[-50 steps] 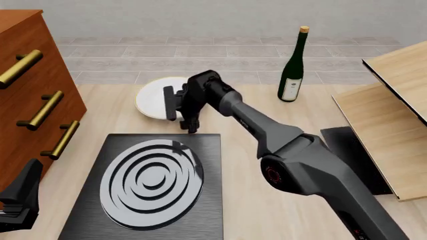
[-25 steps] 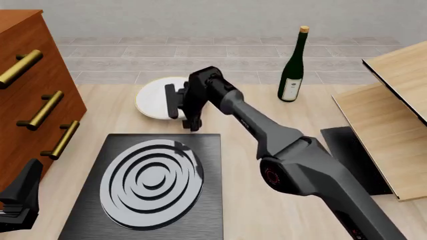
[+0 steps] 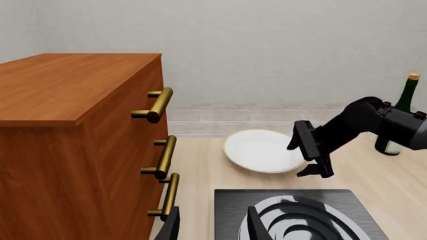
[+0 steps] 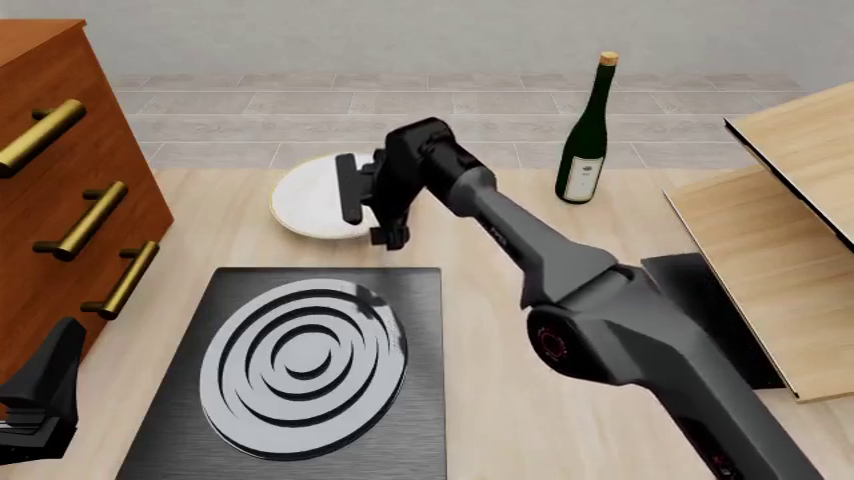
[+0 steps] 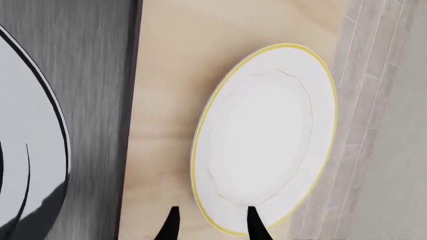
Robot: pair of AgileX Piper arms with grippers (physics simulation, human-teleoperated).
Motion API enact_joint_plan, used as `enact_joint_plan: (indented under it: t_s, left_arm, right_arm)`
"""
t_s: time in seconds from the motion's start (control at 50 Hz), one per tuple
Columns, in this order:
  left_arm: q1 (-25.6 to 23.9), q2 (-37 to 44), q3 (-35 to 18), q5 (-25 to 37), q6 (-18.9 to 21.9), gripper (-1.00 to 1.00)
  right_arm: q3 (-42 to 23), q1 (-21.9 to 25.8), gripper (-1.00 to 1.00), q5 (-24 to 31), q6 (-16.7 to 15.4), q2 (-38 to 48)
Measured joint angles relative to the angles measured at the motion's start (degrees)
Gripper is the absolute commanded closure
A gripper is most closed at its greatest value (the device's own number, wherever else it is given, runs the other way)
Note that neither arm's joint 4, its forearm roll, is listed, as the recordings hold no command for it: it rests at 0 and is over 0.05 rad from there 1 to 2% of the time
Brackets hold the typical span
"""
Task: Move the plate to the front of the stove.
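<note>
- Pale textured wall behind.
- Grey tiled floor beyond the light wooden table.
- Reddish-brown drawer cabinet with brass bar handles.
- Light wooden shelf boards at right.

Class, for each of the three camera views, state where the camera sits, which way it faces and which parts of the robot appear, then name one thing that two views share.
Left wrist: low beside the drawers, facing the far wall; own fingers at the picture's edge, right arm beyond.
Front: above and behind the arms, looking forward and down at the stove; right arm crosses it, left gripper low by the drawers.
Right wrist: above the table, looking down on the plate; only its fingers show.
Shared: plate and stove appear in all three.
</note>
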State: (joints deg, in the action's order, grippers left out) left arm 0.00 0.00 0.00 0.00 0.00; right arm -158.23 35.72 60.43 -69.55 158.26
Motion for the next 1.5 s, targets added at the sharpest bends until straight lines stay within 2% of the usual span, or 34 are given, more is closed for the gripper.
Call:
enact_joint_plan:
  t_s: [0.3,0.64,1.02,1.5]
  left_arm:
    - [0.0,0.0,0.0,0.0,0.0,-1.00]
    - [0.0,0.0,0.0,0.0,0.0,-1.00]
    - [0.0,0.0,0.0,0.0,0.0,-1.00]
    - [0.0,0.0,0.0,0.0,0.0,-1.00]
  right_arm:
    - [14.7,-0.5,-1.00,-7.2,-1.3,-8.4]
    - [26.0,-1.8,-1.00,-12.7,-3.2,-15.8]
    - [44.5,-4.2,-1.00,-23.3,-7.7,-27.7]
    - [58.2,-6.8,-1.00,-31.3,-9.9,-38.6]
